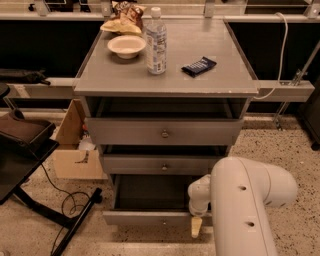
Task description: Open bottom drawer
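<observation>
The grey cabinet has three drawers. The bottom drawer (145, 218) is pulled out towards me, and its dark inside (150, 192) shows behind the low grey front. The middle drawer (162, 165) and the top drawer (162, 132) also stand slightly out, each with a small round knob. My gripper (196, 226) hangs from the white arm (245, 210) at the right end of the bottom drawer's front. The arm hides part of the gripper.
On the cabinet top (220, 82) stand a water bottle (156, 42), a white bowl (126, 46), a dark snack bar (198, 66) and a chip bag (125, 15). A cardboard box (75, 150) and a black stand with a cable (45, 200) are on the left floor.
</observation>
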`<move>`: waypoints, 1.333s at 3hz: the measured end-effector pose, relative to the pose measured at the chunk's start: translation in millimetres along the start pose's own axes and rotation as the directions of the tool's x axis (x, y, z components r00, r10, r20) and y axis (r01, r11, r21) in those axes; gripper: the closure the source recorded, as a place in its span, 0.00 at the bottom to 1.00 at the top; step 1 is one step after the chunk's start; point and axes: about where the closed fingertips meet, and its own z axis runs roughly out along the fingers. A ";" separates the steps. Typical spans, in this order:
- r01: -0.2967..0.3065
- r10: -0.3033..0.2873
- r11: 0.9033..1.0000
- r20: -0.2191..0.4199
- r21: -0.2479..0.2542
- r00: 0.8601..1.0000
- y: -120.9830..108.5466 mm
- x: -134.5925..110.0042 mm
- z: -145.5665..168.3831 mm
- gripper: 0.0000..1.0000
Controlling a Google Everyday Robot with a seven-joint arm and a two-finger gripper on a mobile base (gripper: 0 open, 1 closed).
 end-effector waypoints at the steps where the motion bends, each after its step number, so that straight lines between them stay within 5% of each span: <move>1: -0.008 0.014 0.990 0.043 -0.143 0.999 -14.8 -11.2 28.0 0.00; 2: -0.011 0.016 0.992 0.041 -0.127 0.999 -6.7 -11.5 29.2 0.00; 3: -0.030 0.037 0.981 0.033 -0.193 0.999 46.0 -9.0 39.4 0.16; 4: -0.031 0.038 0.980 0.033 -0.195 0.999 39.3 -10.1 36.6 0.40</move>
